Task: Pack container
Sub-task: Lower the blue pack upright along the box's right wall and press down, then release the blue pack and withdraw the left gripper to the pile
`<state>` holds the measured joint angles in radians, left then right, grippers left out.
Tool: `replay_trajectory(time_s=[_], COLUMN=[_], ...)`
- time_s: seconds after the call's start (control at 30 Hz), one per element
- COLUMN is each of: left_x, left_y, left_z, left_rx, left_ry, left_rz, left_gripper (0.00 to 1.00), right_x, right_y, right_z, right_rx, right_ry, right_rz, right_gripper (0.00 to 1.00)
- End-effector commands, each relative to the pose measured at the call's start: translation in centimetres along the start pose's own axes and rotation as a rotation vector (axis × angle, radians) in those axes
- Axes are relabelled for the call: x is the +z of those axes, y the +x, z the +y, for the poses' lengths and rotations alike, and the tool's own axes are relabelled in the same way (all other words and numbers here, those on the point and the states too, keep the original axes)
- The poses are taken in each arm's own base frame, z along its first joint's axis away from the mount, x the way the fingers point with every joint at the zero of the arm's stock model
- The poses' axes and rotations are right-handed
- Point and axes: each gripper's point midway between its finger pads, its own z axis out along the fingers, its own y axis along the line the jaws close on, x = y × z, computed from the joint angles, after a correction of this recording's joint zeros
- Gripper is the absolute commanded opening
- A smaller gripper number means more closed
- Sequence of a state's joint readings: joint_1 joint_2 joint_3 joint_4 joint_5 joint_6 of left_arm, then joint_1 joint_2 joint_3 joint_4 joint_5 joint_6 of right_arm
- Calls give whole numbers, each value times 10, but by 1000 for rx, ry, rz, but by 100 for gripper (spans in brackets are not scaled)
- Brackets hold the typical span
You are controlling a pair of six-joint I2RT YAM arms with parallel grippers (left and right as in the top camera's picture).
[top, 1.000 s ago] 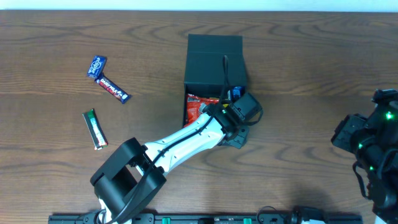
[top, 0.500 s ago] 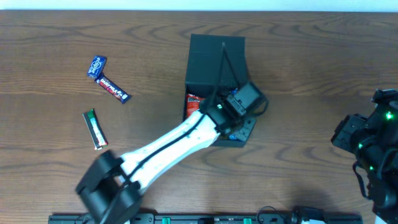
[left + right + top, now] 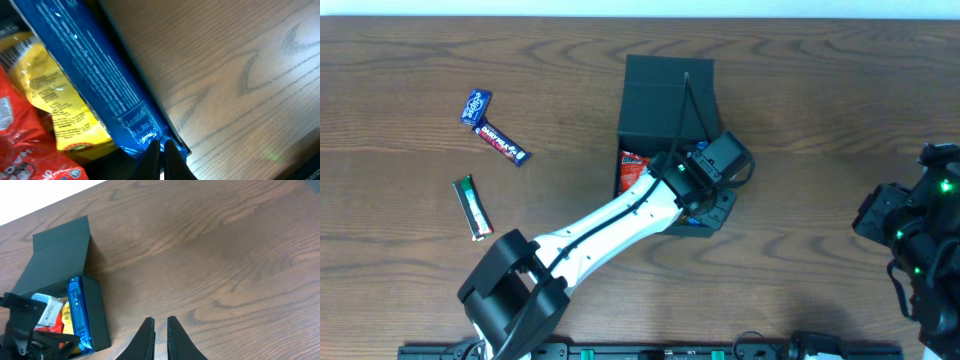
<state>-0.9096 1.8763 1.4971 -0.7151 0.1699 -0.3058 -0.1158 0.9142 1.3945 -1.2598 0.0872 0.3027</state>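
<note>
The container (image 3: 666, 88), a dark matte box, lies on the table with its flap lid folded back at the far side. In the left wrist view a blue packet (image 3: 95, 75) lies along the container's right wall, beside a yellow packet (image 3: 60, 100) and a red one (image 3: 20, 145). My left gripper (image 3: 161, 150) is shut with its fingertips together at the blue packet's near end, and I see nothing between them. My right gripper (image 3: 160, 330) hovers shut over bare wood, well right of the container (image 3: 55, 255). The right arm (image 3: 915, 235) sits at the table's right edge.
Left of the container lie a small blue packet (image 3: 475, 106), a dark red bar (image 3: 503, 143) and a green bar (image 3: 473, 208). My left arm (image 3: 610, 225) stretches diagonally from the front edge to the box.
My left wrist has shifted a little right and away, over the container's right wall, and the container has nudged slightly right. The right arm has not moved.
</note>
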Motion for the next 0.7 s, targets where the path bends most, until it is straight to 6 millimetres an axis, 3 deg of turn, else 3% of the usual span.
replay_trajectory(time_s=[0.0, 0.47, 0.67], left_x=[3, 30, 30], left_y=[3, 22, 21], left_z=[2, 12, 13], left_rx=[11, 2, 0], left_ry=[5, -31, -31], left_rz=[22, 116, 114], left_gripper=[6, 6, 6], right_x=[-6, -6, -6], right_y=[-5, -5, -5], right_z=[-3, -3, -3], right_rx=[-7, -7, -7], right_ry=[11, 12, 11], right_rz=[-25, -25, -25], right_gripper=[10, 10, 10])
